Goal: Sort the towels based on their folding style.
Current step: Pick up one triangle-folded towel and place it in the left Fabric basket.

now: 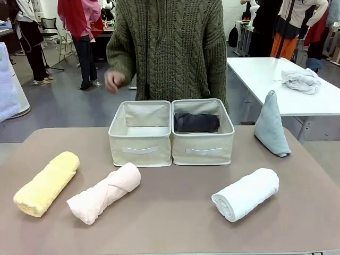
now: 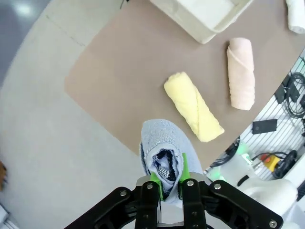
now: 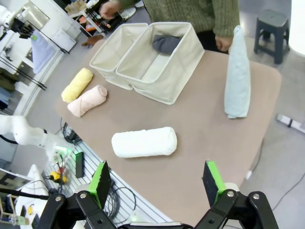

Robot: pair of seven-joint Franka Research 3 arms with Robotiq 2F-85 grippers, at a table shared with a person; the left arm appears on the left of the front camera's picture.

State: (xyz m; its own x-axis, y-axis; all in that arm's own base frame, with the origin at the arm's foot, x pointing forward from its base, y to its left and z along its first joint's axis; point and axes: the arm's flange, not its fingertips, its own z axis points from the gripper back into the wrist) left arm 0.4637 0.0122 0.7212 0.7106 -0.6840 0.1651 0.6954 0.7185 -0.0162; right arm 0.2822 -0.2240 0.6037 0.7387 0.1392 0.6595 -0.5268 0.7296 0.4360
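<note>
My left gripper [image 2: 169, 174] is shut on the periwinkle blue cone towel [image 2: 164, 143], held high off the table's left end; the towel hangs at the left edge [image 1: 7, 85] of the front view. The yellow roll [image 1: 47, 183] and the pink roll [image 1: 104, 192] lie front left, the white roll [image 1: 246, 194] front right. In the right-hand bin lies the dark grey roll [image 1: 196, 122]. At the back right the pale blue-grey cone [image 1: 271, 125] stands upright. My right gripper [image 3: 157, 179] hangs open high up, short of the white roll [image 3: 144, 141], nothing between its fingers.
Two beige fabric bins stand side by side at the table's far middle, the left bin [image 1: 141, 139] empty, the right bin [image 1: 204, 146] holding the grey roll. A person stands behind them with one hand [image 1: 114, 81] raised. A grey cloth heap [image 1: 301, 79] lies on another table.
</note>
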